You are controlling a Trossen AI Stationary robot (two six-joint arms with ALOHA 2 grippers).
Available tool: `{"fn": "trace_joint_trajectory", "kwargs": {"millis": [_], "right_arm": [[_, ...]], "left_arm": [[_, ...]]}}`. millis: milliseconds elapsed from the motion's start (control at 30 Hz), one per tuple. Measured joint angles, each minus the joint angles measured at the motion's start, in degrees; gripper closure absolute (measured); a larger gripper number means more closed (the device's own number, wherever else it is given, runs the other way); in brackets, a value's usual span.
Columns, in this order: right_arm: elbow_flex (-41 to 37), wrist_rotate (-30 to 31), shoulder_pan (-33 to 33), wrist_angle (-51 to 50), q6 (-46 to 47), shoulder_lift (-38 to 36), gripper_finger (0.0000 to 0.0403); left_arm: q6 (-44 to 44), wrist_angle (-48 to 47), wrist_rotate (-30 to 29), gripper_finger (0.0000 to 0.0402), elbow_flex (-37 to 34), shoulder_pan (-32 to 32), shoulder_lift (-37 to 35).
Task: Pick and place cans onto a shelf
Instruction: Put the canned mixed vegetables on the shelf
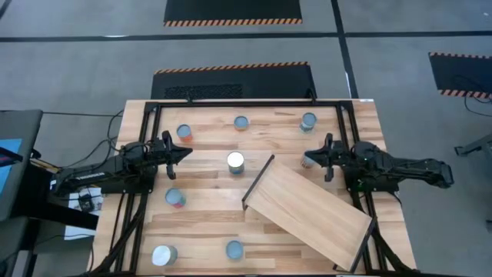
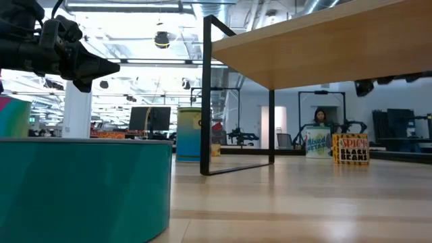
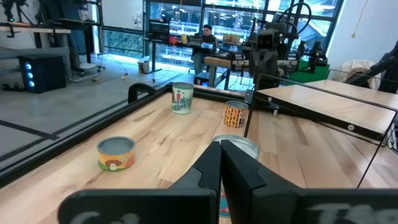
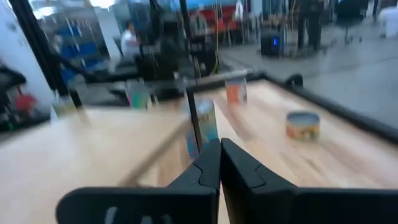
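While both arms hover, right gripper (image 1: 326,160) closed, empty, can (image 1: 309,159) just beside, left gripper (image 1: 178,153) closed

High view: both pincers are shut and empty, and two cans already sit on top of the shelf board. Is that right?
Not quite. In the high view the shelf has no cans on its top; every can, such as the white-topped one, stands on the table around it. The rest holds: the left pincer and the right pincer are both shut and empty.
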Motion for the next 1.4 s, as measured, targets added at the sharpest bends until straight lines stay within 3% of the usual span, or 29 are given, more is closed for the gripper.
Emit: {"fn": "trace_joint_trajectory", "kwargs": {"millis": [200,300,433,567,733,1000,1233,1400], "right_arm": [[0.0,1.0,-0.2,17.2,0.0,0.0,0.0369],[1.2,7.8,-0.9,22.6,-2.8,0.4,0.0372],[9.0,16.9,-3.6,7.6,-0.4,5.0,0.0394],[17.9,22.7,-7.6,-9.8,5.2,16.4,0.0392],[28.6,21.8,-15.2,-24.2,8.9,32.0,0.0398],[40.8,8.0,-28.0,-32.6,7.9,55.3,0.0372],[50.0,7.6,-30.8,-39.8,7.8,68.3,0.0331],[55.2,11.2,-30.3,-45.7,9.9,73.4,0.029]], "left_arm": [[1.6,0.1,-0.3,0.0401,0.0,0.0,0.0],[1.6,0.1,-0.5,0.0401,0.0,0.0,0.0],[0.4,0.1,-0.7,0.0401,0.0,0.0,0.0],[3.2,0.3,-2.0,0.0402,0.0,0.0,0.0],[3.2,0.4,-2.3,0.0401,0.0,0.0,0.0],[5.0,0.4,-3.0,0.0402,0.0,0.0,0.0],[5.8,0.8,-4.3,0.0401,0.0,0.0,0.0],[6.7,1.1,-5.9,0.0401,0.0,0.0,-0.1]]}}
